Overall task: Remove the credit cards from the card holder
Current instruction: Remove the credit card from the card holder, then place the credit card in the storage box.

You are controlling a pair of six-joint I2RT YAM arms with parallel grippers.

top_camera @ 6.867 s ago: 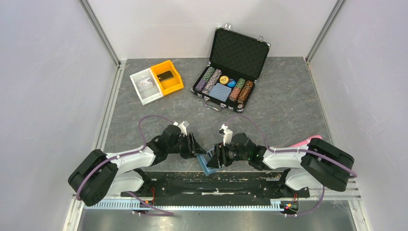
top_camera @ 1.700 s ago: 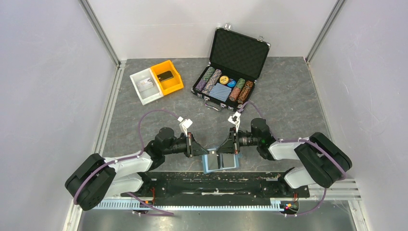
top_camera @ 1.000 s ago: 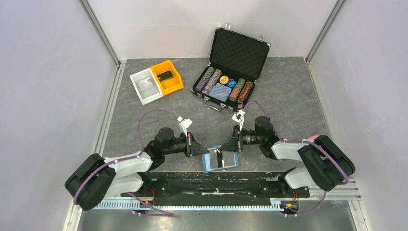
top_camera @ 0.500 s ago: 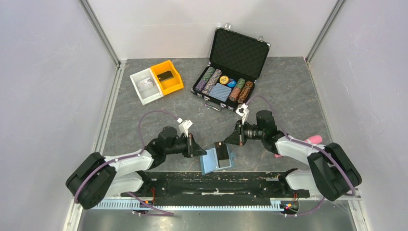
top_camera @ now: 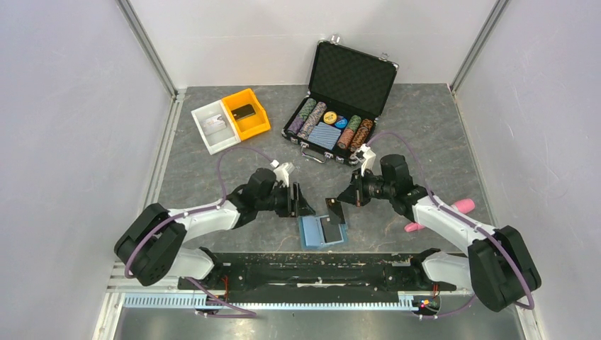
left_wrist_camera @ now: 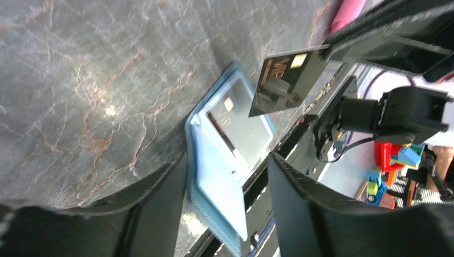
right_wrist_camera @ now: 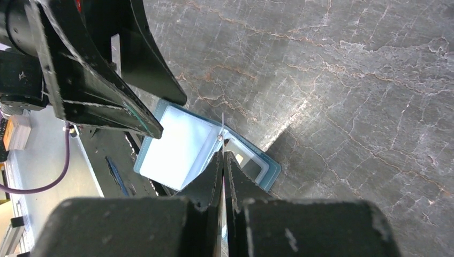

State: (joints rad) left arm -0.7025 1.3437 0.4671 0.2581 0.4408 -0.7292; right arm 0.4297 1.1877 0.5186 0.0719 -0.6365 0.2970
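1. The surface [top_camera: 439,142] is a dark grey slab with a stone pattern and rust-coloured veins; pale walls [top_camera: 71,142] close it in on three sides, with aluminium rails [top_camera: 149,49] running up the far corners.
2. Along the far edge sit a white bin [top_camera: 215,127] and a yellow bin [top_camera: 249,117], touching side by side; to their right stands an open black case [top_camera: 354,71], lid up, with rows of poker chips [top_camera: 310,117] and a blue patterned deck [top_camera: 326,134] inside.
3. The card holder [top_camera: 310,232] lies open and flat near the front edge, between my two arms; it is light blue.
4. My right gripper [top_camera: 346,200] is clamped on a black credit card [top_camera: 333,210]; the card hangs tilted in the air just over the holder's far edge, clear of its pockets.
5. My left gripper [top_camera: 301,205] has its fingers apart with nothing between them; it sits just beside the holder's far left corner, and I cannot tell whether it touches.
6. Seen from my left wrist, the held card reads "VIP" in gold beside a gold chip square; a second card [left_wrist_camera: 243,134] rests behind the holder's clear window, with its own gold chip and print too small to read.
7. A pink object [top_camera: 461,207] lies by my right arm, partly hidden.
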